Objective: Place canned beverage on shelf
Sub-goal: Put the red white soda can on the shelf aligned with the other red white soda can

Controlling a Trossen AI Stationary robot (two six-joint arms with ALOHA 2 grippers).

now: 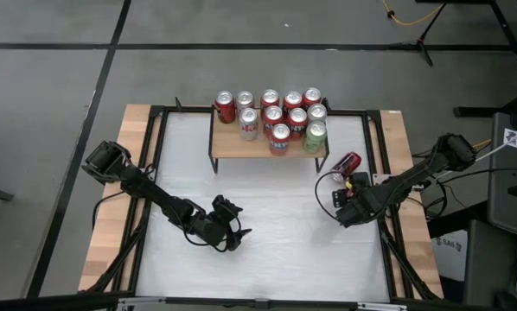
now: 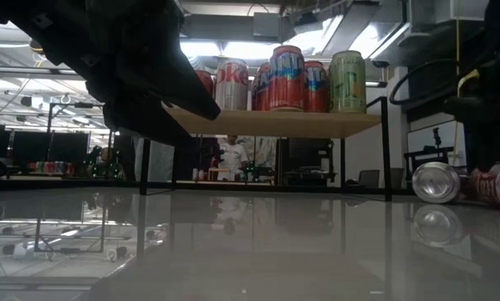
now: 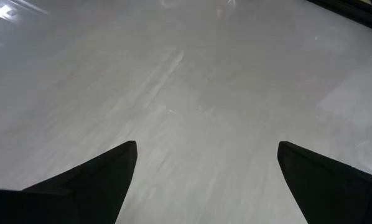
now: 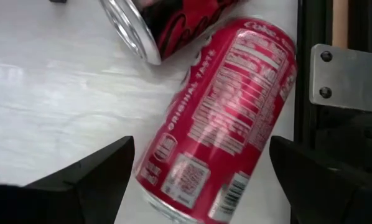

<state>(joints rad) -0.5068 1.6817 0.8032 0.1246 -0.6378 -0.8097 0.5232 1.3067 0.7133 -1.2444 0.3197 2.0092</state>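
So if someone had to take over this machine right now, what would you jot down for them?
Left gripper: open, empty, waiting over the bare table.
Right gripper: open, hovering over a red can lying on its side by the table's right edge; not gripped yet. A second can lies beside it.
Done: eleven cans stand on the shelf.
Left: grip the lying can, stand it on the shelf, then the other.

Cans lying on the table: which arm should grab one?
Right, probably. Its open tool hangs right over a lying red can, another can beside. The left tool is open over bare table.
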